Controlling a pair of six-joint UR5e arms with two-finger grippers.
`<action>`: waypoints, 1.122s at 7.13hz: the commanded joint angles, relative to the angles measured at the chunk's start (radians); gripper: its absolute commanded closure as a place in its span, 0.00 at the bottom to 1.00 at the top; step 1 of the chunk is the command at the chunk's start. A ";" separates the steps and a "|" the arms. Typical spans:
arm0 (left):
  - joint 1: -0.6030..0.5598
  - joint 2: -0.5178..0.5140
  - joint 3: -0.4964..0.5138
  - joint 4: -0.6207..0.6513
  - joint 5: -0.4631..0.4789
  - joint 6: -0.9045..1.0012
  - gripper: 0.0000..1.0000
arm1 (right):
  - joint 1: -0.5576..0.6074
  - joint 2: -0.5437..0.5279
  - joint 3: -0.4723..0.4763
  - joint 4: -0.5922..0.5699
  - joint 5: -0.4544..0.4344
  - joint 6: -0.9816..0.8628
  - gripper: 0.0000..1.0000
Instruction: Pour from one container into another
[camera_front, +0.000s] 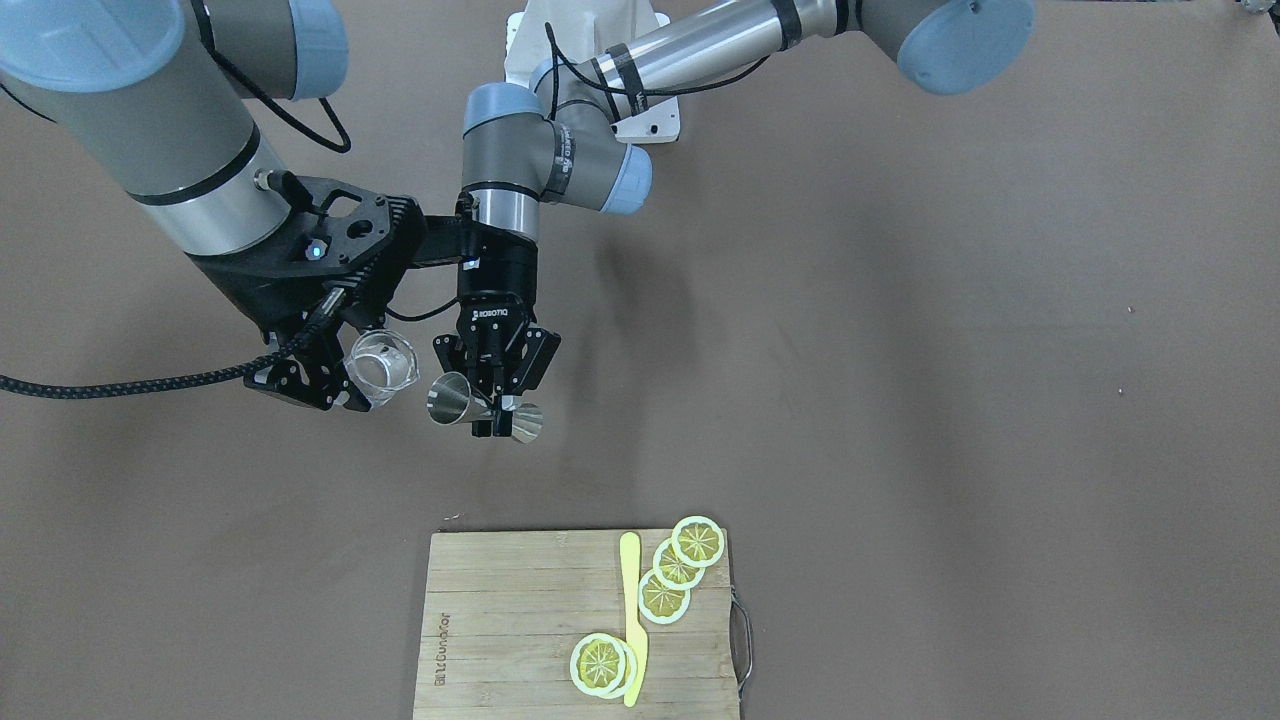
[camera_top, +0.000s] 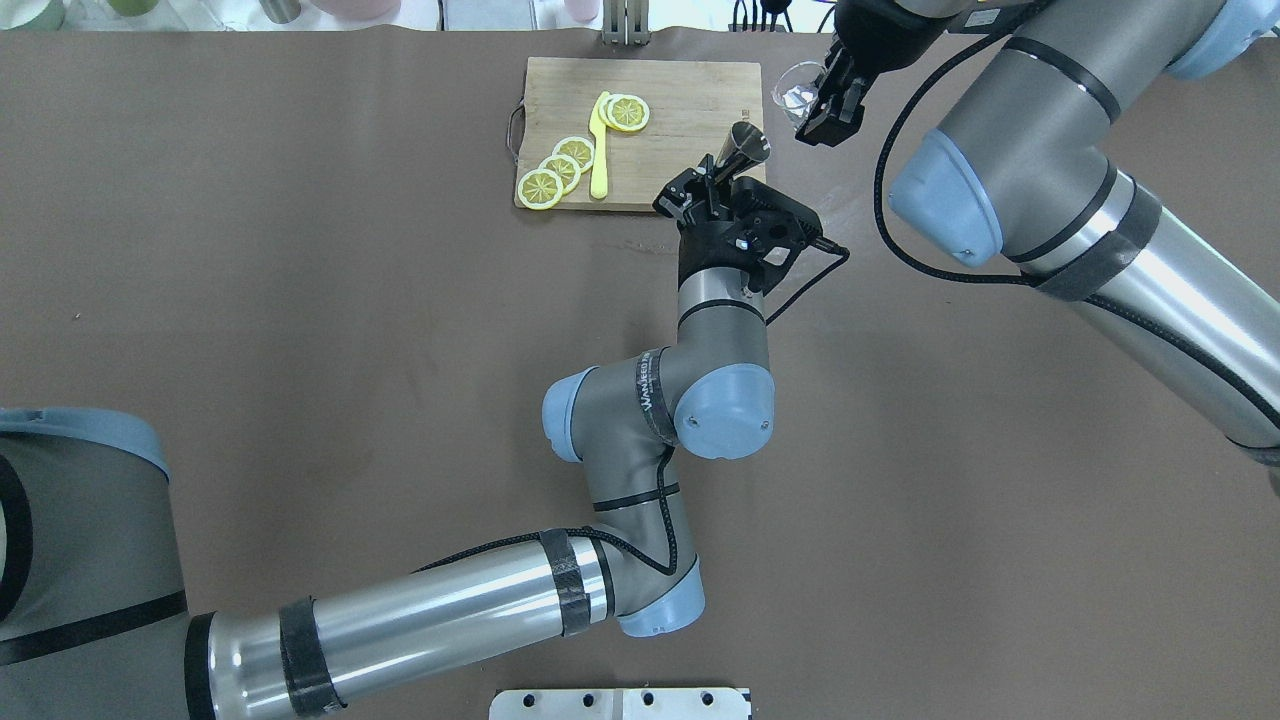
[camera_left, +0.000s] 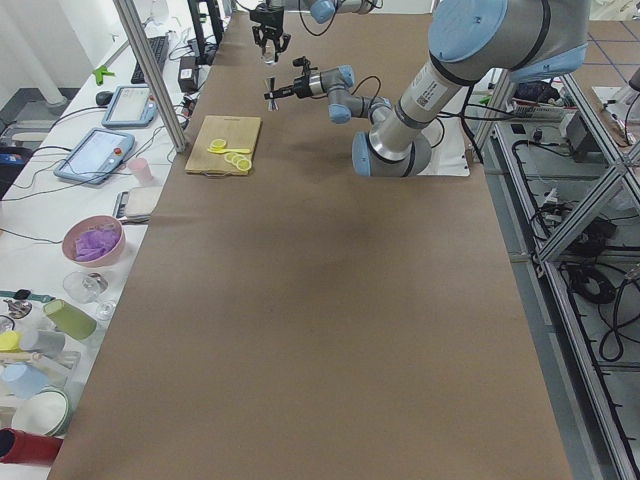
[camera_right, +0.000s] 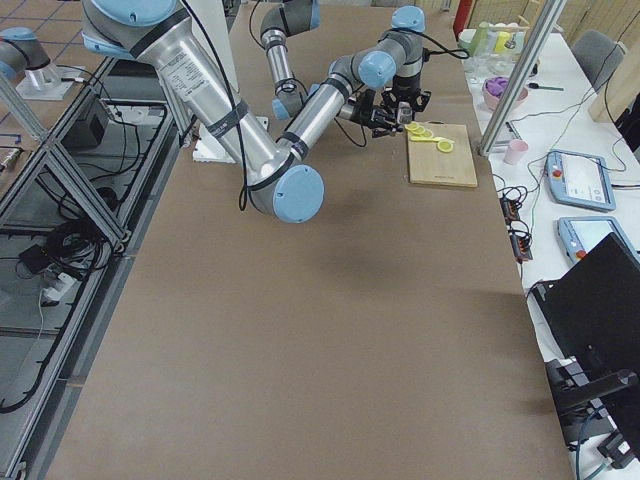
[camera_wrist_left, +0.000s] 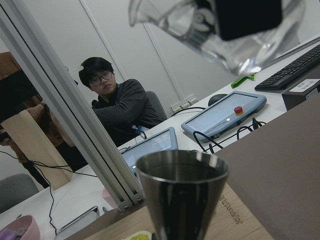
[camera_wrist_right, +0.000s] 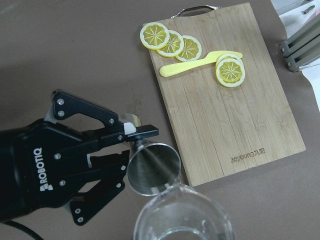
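My left gripper is shut on the waist of a steel double-ended jigger, held in the air above the brown table. My right gripper is shut on a clear glass right beside the jigger's mouth. From overhead the jigger sits past the left gripper, and the glass is in the right gripper just beyond. The right wrist view has the glass rim at the edge of the jigger's open mouth. The left wrist view puts the glass above the jigger. I cannot tell what either holds.
A wooden cutting board lies at the table's far edge with lemon slices and a yellow knife on it. Beyond that edge are a metal post, tablets, a pink bowl and a seated person.
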 joint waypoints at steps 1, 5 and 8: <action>0.000 0.000 0.001 0.000 0.000 0.000 1.00 | -0.003 0.025 -0.027 -0.030 -0.007 -0.022 1.00; 0.000 0.000 0.001 0.000 0.000 0.000 1.00 | -0.012 0.050 -0.038 -0.088 -0.031 -0.070 1.00; 0.000 -0.002 -0.001 -0.002 0.000 0.000 1.00 | -0.017 0.047 -0.038 -0.090 -0.030 -0.071 1.00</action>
